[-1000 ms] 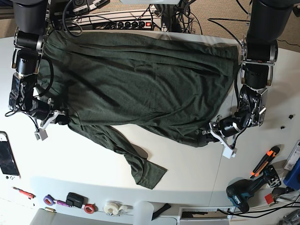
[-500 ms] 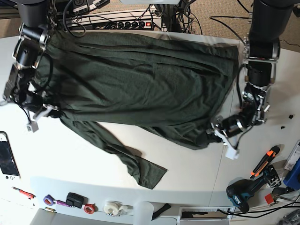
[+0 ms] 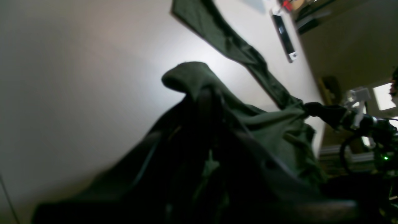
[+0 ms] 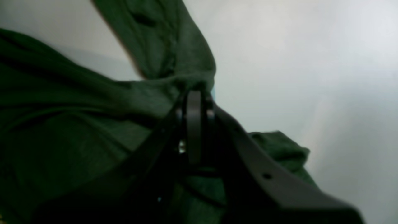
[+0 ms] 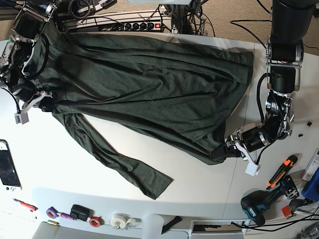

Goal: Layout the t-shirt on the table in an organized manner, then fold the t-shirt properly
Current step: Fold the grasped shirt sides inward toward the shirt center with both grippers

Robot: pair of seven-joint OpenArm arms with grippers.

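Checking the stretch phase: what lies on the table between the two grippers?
In the base view, only the t-shirt spans between the left gripper and the right gripper, each shut on an edge of it; one long sleeve trails toward the table front.

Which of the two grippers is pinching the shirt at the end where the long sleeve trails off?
The right gripper, at the base view's left; the sleeve starts beside it. The left gripper holds the sleeveless corner.

A blue drill (image 5: 257, 208), an orange knife (image 5: 282, 169), tape rolls (image 5: 119, 220) — and a phone (image 5: 8, 169) at the side.
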